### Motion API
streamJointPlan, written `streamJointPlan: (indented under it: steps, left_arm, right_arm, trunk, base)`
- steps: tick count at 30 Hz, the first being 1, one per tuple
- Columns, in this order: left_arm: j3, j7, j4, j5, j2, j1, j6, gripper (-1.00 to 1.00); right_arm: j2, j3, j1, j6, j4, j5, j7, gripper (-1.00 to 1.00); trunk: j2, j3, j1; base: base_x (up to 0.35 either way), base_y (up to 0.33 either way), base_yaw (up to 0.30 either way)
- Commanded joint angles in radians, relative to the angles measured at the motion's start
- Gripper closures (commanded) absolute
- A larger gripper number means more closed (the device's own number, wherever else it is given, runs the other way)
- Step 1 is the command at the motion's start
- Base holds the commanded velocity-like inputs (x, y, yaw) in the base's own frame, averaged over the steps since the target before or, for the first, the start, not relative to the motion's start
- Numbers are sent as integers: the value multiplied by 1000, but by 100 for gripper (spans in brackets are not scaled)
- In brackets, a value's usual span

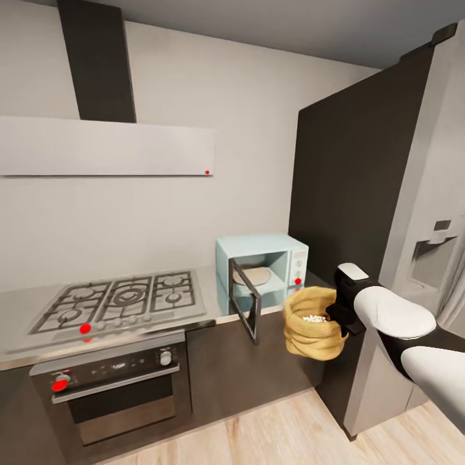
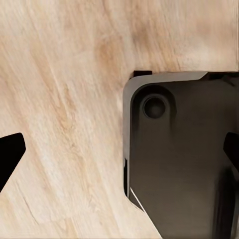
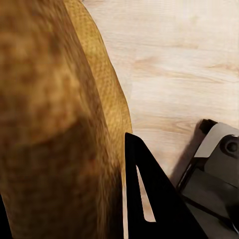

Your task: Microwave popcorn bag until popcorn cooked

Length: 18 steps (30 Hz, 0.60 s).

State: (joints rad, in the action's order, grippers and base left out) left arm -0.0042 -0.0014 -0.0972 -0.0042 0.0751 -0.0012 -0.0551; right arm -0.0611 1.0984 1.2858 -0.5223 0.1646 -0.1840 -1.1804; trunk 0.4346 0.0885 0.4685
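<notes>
The popcorn bag [image 1: 313,323], a crumpled tan-orange sack, hangs in the air in front of the countertop [image 1: 210,292], just right of the microwave's open door [image 1: 247,302]. Whitish popcorn [image 1: 314,318] shows inside its rolled rim. My right gripper [image 1: 339,314] is shut on the bag's right side. In the right wrist view the bag [image 3: 55,119] presses against one black finger [image 3: 144,199]. The pale blue microwave [image 1: 284,248] stands on the counter with its cavity open and a round plate [image 1: 253,276] inside. My left gripper [image 2: 119,154] hangs open over the wooden floor [image 2: 64,74].
A steel gas hob [image 1: 123,300] lies left of the microwave, with a dark oven [image 1: 116,387] below and a white hood [image 1: 106,145] above. A tall dark-sided fridge [image 1: 387,213] stands close on the right. My own dark base [image 2: 179,159] is under the left gripper.
</notes>
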Motion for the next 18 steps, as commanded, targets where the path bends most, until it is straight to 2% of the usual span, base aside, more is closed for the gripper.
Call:
streamJointPlan:
  steps: [1,5,14,18]
  left_arm:
    - [0,0,1,0,0,0,-3,-100]
    - [0,0,1,0,0,0,-3,-100]
    - [0,0,1,0,0,0,-2,-100]
    - [0,0,1,0,0,0,-2,-100]
  right_arm:
    - [0,-8,0,-8,1,-11,-4,100]
    - [0,-9,0,-8,1,-11,-4,100]
    - [0,-8,0,-8,1,-11,-4,100]
    - [0,-9,0,-8,1,-11,-4,100]
  trunk:
    - [0,0,1]
    - [0,0,1]
    - [0,0,1]
    - [0,0,1]
  base:
    - [230,-222,0]
    - [230,-222,33]
    - [230,-222,214]
    - [230,-222,102]
